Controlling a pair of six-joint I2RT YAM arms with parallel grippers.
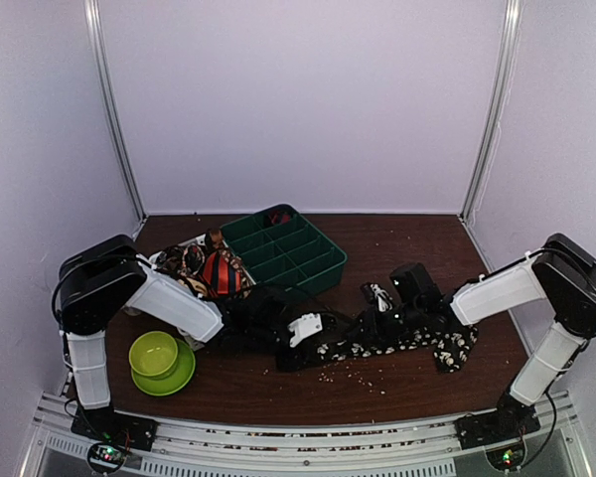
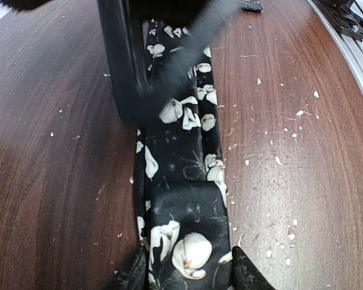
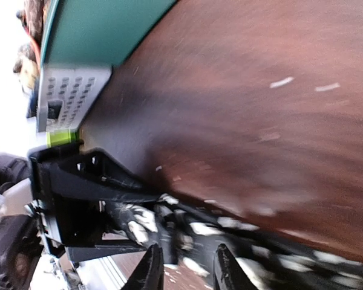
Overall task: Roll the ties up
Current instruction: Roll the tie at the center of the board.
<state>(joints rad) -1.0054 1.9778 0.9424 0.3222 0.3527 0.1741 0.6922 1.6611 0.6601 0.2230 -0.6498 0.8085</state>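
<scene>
The black flower-spotted tie (image 1: 377, 348) lies flat on the table (image 1: 427, 258), stretched between the two pincers.

Left pincer (image 2: 187, 273): the fingers stand apart, one at each long edge of the tie. A doubled layer of fabric sits directly between the fingertips (image 2: 136, 275). Whether the tips press on the fabric edges cannot be told. From this pincer the tie runs straight ahead toward the right pincer (image 3: 187, 269).

Right pincer: the fingers stand apart with a visible gap. The wrist view is blurred, and the tie passes crosswise just beyond the tips. Behind this pincer, under its arm, the tie's other end lies crumpled on the table.

A red-and-black striped tie (image 1: 222, 271) and a brown-gold tie (image 1: 184, 260) lie bunched together beyond the left pincer. They are well apart from it and lie beside a green divided tray (image 1: 333, 266).
</scene>
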